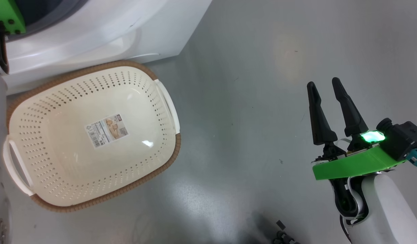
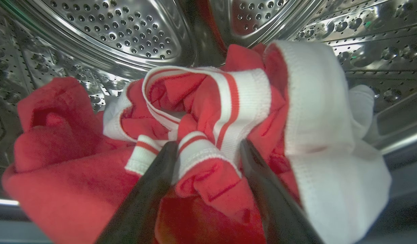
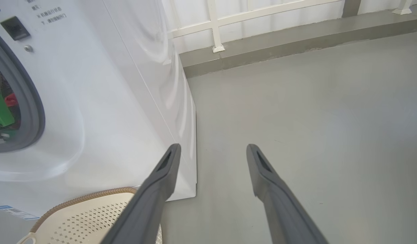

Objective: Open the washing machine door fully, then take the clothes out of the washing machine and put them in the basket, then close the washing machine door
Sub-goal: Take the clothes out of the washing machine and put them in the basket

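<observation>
deep inside the drum (image 2: 127, 30) of the washing machine (image 3: 110, 101) with the left gripper (image 2: 207, 145), fingers spread wide and straddling a raised fold of the clothes (image 2: 76, 176). straight ahead of the fingertips and between them: a red-and-white striped band, close to both inner faces, not visibly pinched. rest of the bundle heaped low in the drum, spilling to either side of the fingers, with a broad white panel on the wrist view's right. no clear long axis to such a crumpled heap, so probably best to close on the striped fold just as it lies. plainly the nearer arm for the grab. out beyond the washing machine's front corner with the right gripper (image 1: 324, 83): fingers wide apart, holding nothing, above bare floor (image 1: 249, 101). basket (image 1: 35, 112) on the floor close against the foot of the washing machine, bottom sticker showing, so likely a short carry down from the drum.
</observation>
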`<state>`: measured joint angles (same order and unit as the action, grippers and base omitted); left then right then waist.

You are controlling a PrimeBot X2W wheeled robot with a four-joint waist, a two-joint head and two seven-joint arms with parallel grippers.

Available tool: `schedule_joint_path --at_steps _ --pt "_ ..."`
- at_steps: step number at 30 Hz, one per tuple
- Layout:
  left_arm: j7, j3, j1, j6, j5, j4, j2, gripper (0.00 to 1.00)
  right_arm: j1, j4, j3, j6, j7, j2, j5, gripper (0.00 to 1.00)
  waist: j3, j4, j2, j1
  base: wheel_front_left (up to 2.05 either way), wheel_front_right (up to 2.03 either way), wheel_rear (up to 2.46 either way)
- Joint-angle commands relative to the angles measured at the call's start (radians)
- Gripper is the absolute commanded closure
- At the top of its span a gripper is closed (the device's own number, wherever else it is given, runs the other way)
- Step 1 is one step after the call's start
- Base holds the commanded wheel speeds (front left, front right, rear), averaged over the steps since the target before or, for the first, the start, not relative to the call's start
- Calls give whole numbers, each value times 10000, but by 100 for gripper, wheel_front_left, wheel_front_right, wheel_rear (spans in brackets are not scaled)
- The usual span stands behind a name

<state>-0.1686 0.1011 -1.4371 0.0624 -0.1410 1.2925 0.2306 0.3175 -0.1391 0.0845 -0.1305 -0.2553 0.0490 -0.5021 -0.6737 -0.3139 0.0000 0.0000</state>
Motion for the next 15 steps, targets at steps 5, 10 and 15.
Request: schedule_joint_path --at_steps 5,10,15 --pt "177 132 -63 3 66 -99 336 100 -5 272 246 -2 -65 14 -153 0 98 45 0 0 0 0 0" --pt "239 205 -16 -33 1 -66 290 100 -6 276 265 -2 -65 14 -123 0 194 91 0 0 0 0 0" --pt "-131 98 176 -151 -259 -51 158 100 -82 257 208 -2 -65 13 -33 0 388 221 0 0 0 0 0"
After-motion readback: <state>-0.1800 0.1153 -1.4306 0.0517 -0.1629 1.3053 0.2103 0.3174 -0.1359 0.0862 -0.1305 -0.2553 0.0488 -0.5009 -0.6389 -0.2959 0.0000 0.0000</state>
